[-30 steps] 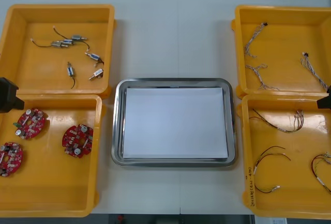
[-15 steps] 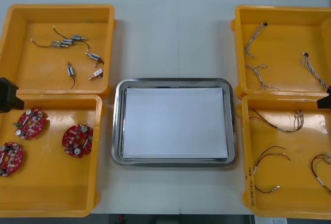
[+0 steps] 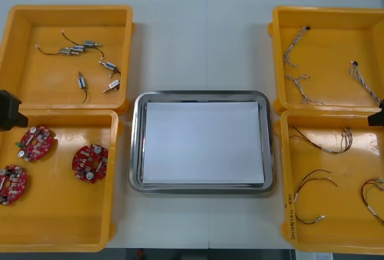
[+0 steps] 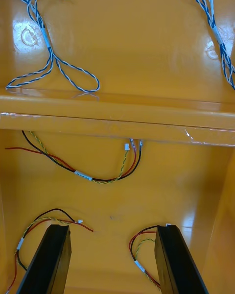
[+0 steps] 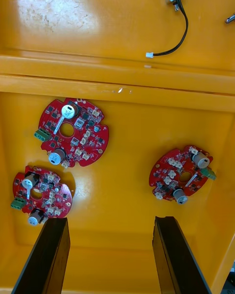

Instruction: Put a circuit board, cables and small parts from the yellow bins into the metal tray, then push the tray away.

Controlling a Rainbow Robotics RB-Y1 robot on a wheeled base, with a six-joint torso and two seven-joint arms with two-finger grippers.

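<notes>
Tray (image 3: 201,95) sits mid-table, white inside, nothing in it; task not begun. Four bins (image 3: 60,212) flank it. Left gripper (image 5: 110,220) hangs wide open and empty over the left near bin, above three boards (image 5: 73,132). Right gripper (image 4: 112,228) is also wide open and empty, over the cables (image 4: 83,176) in the right near bin.

Risks: tray may skew when pushed off-centre. Bin walls may block a low approach. Flat boards offer little edge to pinch. Limp cables may snag on neighbours.

Materials: shiny metal rim, glossy plastic bins, round studded boards, thin twisted wire. Small parts (image 3: 72,50) lie in the left far bin.
</notes>
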